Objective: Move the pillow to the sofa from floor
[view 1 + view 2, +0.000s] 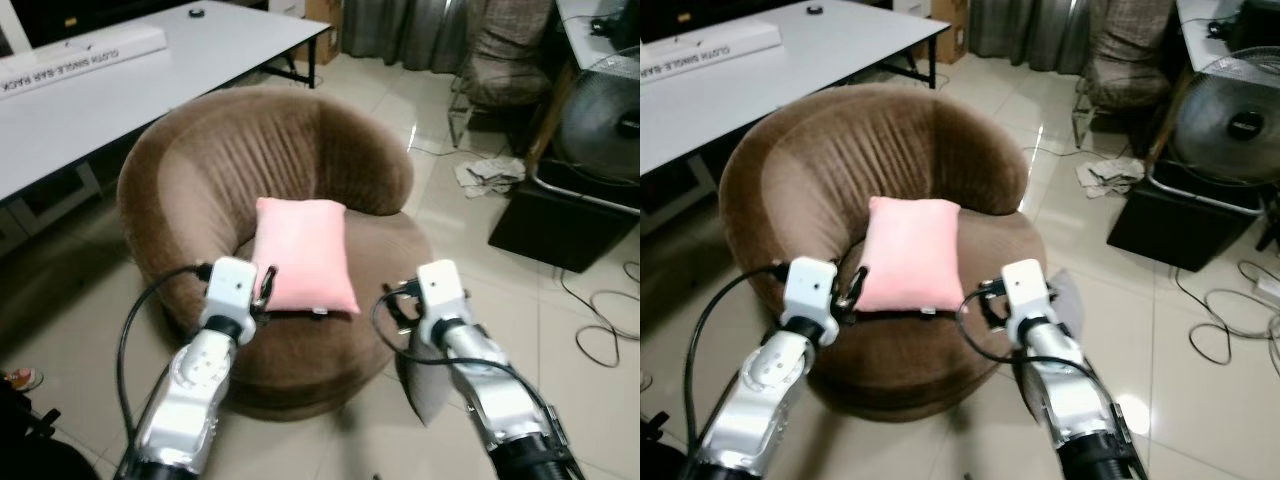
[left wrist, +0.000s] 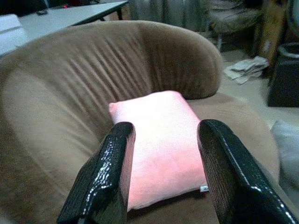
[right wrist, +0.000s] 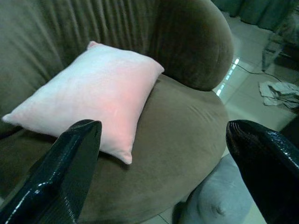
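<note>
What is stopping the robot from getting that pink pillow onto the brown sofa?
Nothing visible. The pink pillow already lies on the seat of the brown sofa, leaning on its backrest. The left gripper and right gripper are both open just in front of it, holding nothing.

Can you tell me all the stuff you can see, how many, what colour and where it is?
pillow: one, pink, on the sofa seat, leaning on the backrest
sofa: one, brown, round, in the middle
grey pillow: one, grey, on the floor by the sofa's front right
table: one, white, behind the sofa on the left
box: one, white, long, on the table
fan: one, grey, far right
black box: one, black, on the floor under the fan
cloth: one, whitish, crumpled on the floor
cables: a few, black, on the floor at right
left gripper: one, black fingers open, before the pillow
right gripper: one, black fingers open, by the sofa's front
</note>
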{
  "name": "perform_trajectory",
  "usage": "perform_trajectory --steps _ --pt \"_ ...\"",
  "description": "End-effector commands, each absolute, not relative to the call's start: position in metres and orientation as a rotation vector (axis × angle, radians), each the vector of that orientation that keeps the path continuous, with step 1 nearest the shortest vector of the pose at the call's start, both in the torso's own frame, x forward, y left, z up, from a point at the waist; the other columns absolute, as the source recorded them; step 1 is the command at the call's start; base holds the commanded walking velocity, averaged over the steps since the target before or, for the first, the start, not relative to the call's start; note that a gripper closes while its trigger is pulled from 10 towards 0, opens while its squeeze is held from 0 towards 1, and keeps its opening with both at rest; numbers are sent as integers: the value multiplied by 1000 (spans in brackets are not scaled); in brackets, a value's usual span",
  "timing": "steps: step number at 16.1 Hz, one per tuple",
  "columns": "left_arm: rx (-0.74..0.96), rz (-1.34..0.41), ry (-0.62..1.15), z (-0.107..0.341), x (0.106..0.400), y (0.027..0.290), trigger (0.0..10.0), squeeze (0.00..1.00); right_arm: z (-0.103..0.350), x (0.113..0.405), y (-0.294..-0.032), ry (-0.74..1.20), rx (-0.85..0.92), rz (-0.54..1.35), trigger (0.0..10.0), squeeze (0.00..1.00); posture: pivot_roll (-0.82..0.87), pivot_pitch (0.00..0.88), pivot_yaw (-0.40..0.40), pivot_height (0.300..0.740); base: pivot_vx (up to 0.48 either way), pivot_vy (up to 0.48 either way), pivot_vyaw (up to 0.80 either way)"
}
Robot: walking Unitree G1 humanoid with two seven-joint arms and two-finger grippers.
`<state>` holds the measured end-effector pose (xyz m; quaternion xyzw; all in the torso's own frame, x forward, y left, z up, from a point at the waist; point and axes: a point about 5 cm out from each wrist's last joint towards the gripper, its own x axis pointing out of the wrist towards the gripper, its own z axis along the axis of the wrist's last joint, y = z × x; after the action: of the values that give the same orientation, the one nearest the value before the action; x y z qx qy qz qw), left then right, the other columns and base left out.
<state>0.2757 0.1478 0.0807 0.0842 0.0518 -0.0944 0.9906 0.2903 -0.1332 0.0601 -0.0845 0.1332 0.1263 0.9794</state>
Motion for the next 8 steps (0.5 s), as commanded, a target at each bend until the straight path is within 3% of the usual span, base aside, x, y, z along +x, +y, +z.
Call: perform_trajectory --steps 1,8 --pt "169 -187 99 82 277 145 10000 0 62 289 -143 259 -184 228 10000 0 32 0 33 740 0 -405 0" --pt "180 -208 100 80 278 137 10000 0 60 286 -142 266 -203 242 10000 0 29 0 30 740 0 -403 0"
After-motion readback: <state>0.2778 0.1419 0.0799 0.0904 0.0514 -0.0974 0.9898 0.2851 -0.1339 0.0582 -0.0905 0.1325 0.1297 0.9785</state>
